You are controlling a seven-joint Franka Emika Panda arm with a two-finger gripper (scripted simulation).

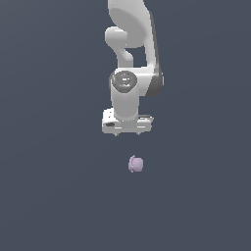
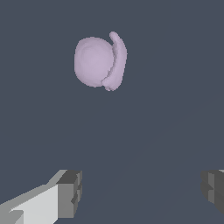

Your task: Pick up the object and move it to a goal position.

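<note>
The object [image 1: 136, 164] is a small pale lilac blob lying on the dark grey floor, just below and slightly toward the exterior view's right of my hand. In the wrist view the object [image 2: 98, 61] shows as a rounded lump with a curved flap on one side. My gripper [image 1: 127, 133] hangs above it, apart from it. Its fingertips [image 2: 70, 192] stand wide apart, open, with nothing between them [image 2: 142, 190]. The blob lies outside the gap between the fingers.
The white arm [image 1: 132, 59] rises above the hand toward the top of the exterior view. Plain dark grey ground [image 1: 59, 196] surrounds the object on all sides.
</note>
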